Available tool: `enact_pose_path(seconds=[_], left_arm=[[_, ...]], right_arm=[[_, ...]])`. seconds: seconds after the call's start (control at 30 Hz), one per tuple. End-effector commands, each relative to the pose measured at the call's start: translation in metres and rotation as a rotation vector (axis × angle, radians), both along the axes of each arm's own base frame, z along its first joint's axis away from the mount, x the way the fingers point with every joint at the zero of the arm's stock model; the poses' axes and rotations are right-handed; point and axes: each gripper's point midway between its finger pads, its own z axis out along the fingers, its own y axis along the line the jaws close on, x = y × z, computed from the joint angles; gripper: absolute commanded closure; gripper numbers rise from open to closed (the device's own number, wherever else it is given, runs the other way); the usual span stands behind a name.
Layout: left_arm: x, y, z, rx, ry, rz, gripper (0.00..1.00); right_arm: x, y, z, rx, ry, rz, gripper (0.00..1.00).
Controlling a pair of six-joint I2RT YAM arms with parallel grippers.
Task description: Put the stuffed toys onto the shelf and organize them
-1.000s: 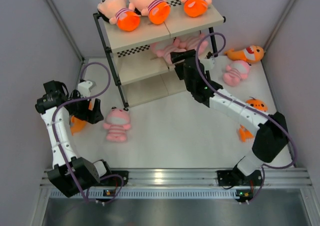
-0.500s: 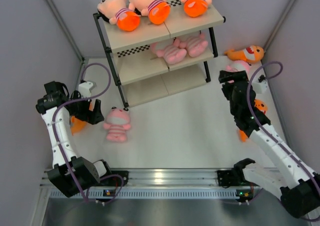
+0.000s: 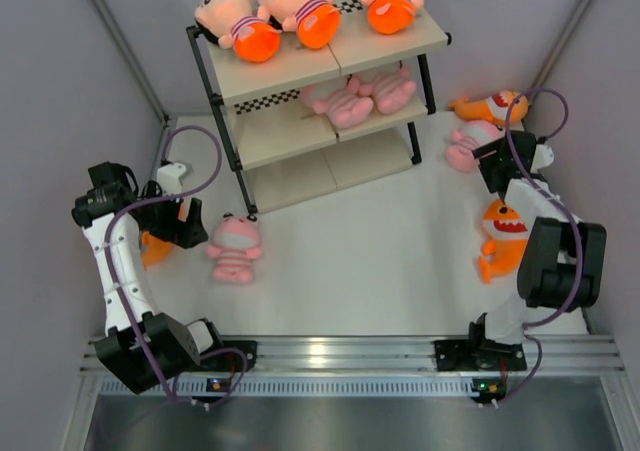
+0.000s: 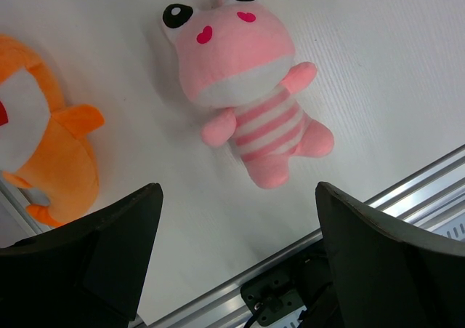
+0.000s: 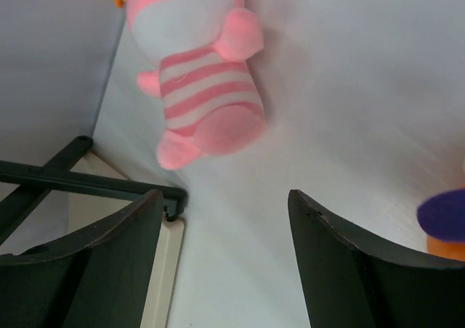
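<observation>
Top view: the shelf [image 3: 300, 71] stands at the back of the table [image 3: 380, 261], w/ three dolls [image 3: 300, 11] on the top board and pink animals [image 3: 355, 96] on the middle one. This view gives toys on the right side: an orange shark [image 3: 495, 106] at the back and another shark [image 3: 503, 236] nearer to the right arm's base.

Left wrist cam shows the jaws better: the left gripper [image 4: 236, 270] is spread wide w/ nothing betw. the fingers, above a pink striped animal [image 4: 243, 88] lying face up, an orange toy [image 4: 43, 161] just beside it.

Right wrist cam: the right gripper [image 5: 225, 262] is wide apart and empty too, over a second pink striped animal [image 5: 200, 88] near the shelf's black foot [image 5: 87, 182].
</observation>
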Motion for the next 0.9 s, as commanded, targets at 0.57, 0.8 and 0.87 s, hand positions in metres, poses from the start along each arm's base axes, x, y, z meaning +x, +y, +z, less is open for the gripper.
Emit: enact_pose_path(seconds=[0.57, 0.8, 0.87], left_arm=[[0.003, 0.003, 0.008, 0.002, -0.004, 0.024, 0.08], [0.003, 0.002, 0.009, -0.001, -0.009, 0.020, 0.08], [0.003, 0.001, 0.008, 0.000, -0.009, 0.018, 0.08]], right_arm=[[0.074, -0.017, -0.048, 0.031, 0.005, 0.066, 0.91], [0.036, -0.006, -0.003, -0.043, -0.059, 0.141, 1.00], [0.015, 0.006, 0.011, -0.050, -0.077, 0.184, 1.00]])
